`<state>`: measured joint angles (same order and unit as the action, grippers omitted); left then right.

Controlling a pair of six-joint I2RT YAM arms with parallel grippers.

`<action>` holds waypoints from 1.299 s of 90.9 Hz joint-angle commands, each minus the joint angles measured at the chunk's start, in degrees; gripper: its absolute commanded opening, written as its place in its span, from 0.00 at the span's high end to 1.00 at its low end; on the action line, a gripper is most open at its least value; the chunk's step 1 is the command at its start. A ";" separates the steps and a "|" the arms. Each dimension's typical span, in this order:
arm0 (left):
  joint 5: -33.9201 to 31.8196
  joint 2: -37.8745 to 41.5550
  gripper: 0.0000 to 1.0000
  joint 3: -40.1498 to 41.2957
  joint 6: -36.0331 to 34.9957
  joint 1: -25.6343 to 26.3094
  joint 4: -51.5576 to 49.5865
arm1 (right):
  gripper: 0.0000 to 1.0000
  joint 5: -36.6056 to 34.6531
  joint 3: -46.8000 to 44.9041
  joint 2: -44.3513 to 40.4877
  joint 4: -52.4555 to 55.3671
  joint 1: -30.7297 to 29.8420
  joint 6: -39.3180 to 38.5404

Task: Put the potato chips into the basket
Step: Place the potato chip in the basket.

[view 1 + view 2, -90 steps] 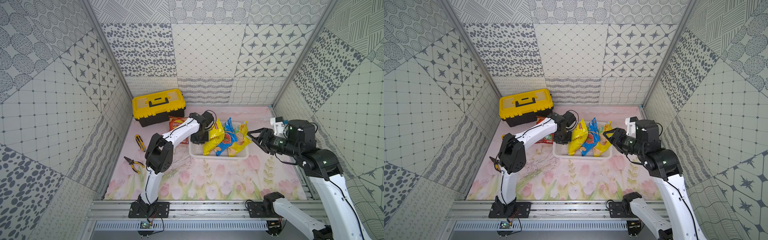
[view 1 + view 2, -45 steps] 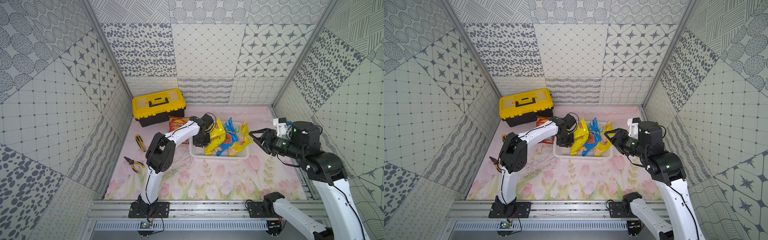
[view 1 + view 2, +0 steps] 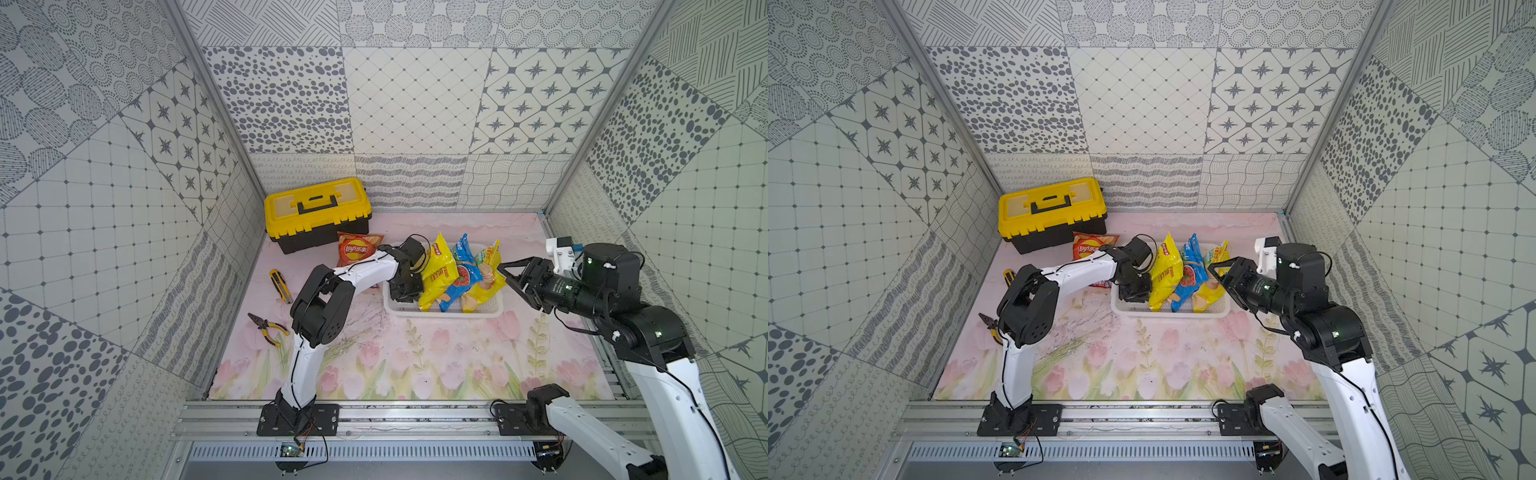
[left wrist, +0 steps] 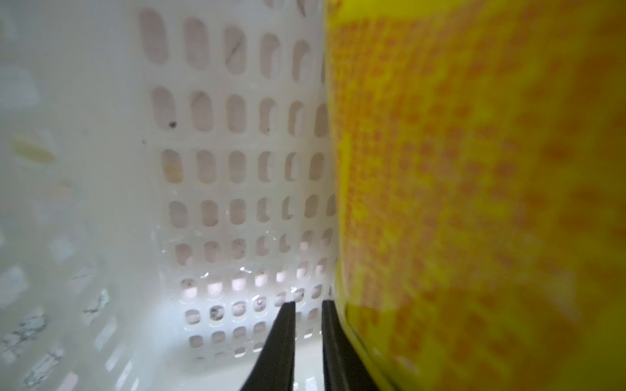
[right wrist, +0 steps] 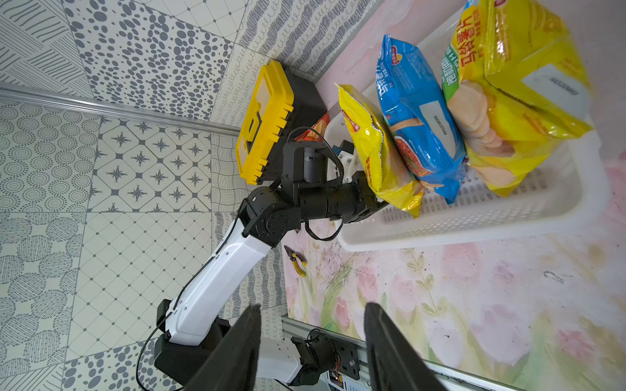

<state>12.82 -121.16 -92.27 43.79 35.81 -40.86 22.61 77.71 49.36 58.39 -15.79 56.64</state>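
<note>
The white basket holds three bags of potato chips standing side by side: a yellow bag, a blue bag and another yellow bag. A red-orange bag lies on the mat between basket and toolbox. My left gripper is down inside the basket's left end, against the yellow bag; its jaws stand a narrow gap apart with nothing between them. My right gripper hovers open and empty just right of the basket.
A yellow-and-black toolbox stands at the back left. A yellow utility knife and pliers lie on the mat near the left wall. The flowered mat stretches in front of the basket.
My left gripper has sunk a little lower into the basket beside the yellow bag. The right arm's wrist has drifted slightly to the right; its jaws stay open.
</note>
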 commanded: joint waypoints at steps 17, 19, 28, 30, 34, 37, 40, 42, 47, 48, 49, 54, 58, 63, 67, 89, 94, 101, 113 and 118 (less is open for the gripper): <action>-2.38 3.17 0.81 -2.42 0.92 -0.74 0.59 | 0.47 0.50 -1.15 -0.59 -3.54 -0.46 0.22; -2.96 3.29 0.81 -2.70 0.76 -0.74 -0.23 | 0.47 0.53 -1.16 -0.54 -3.70 -0.47 0.20; -5.89 3.50 0.81 -3.86 0.22 -0.97 -3.77 | 0.47 0.72 -1.14 -0.25 -4.36 -0.47 0.20; -6.52 3.59 0.81 -3.94 0.13 -1.02 -4.31 | 0.47 0.73 -1.09 -0.17 -4.45 -0.47 0.22; -7.83 3.84 0.82 -4.13 0.02 -1.09 -5.53 | 0.47 0.83 -1.01 -0.09 -4.80 -0.47 0.22; -8.67 4.12 0.82 -4.19 -0.09 -1.03 -6.55 | 0.47 0.85 -1.06 0.02 -4.99 -0.42 0.22; -9.62 4.56 0.82 -4.29 -0.03 -1.03 -7.44 | 0.47 0.93 -1.05 0.09 -5.08 -0.46 0.15; -10.28 4.87 0.82 -4.36 -0.02 -1.01 -7.95 | 0.47 0.98 -1.04 0.11 -5.20 -0.47 0.14; -11.51 5.83 0.82 -4.33 -0.02 -1.08 -8.90 | 0.47 1.10 -1.20 0.15 -5.44 -0.47 0.12; -11.77 6.19 0.82 -4.28 -0.02 -1.09 -9.02 | 0.47 1.11 -1.22 0.13 -5.50 -0.47 0.13; -12.03 6.46 0.82 -4.26 -0.06 -1.05 -9.13 | 0.47 1.16 -1.24 0.13 -5.58 -0.47 0.09; -12.79 7.86 0.82 -4.22 -0.33 -1.01 -9.23 | 0.47 1.25 -1.45 0.20 -5.92 -0.42 0.14; -13.29 8.91 0.82 -4.37 -0.57 -1.02 -9.38 | 0.47 1.37 -1.71 0.16 -6.12 -0.47 0.18; -13.70 10.01 0.82 -4.69 -0.65 -1.08 -9.79 | 0.47 1.54 -1.95 0.18 -6.51 -0.47 0.22; -14.03 11.06 0.82 -4.95 -0.81 -1.05 -10.39 | 0.47 1.66 -2.25 0.13 -6.85 -0.47 0.26; -14.61 22.92 0.78 1.01 1.68 -4.56 -11.34 | 0.46 2.15 -2.57 0.17 -8.71 -0.60 0.76; -12.90 28.01 0.76 5.70 4.91 -7.10 -8.68 | 0.46 2.25 -2.52 0.35 -9.55 -0.76 1.10; -10.79 34.81 0.73 13.53 10.44 -11.45 -4.67 | 0.46 2.31 -2.36 0.70 -10.49 -1.22 1.68; -11.09 42.12 0.64 23.42 19.91 -14.79 0.79 | 0.46 2.02 -1.40 2.86 -12.67 -3.16 1.71; -10.90 43.72 0.62 26.42 23.98 -15.62 2.54 | 0.46 1.51 -0.65 4.34 -13.24 -4.54 1.13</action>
<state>1.26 -83.96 -75.40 52.47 23.81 -45.21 24.34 75.35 51.51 49.63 -18.46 58.13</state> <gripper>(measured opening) 0.364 0.535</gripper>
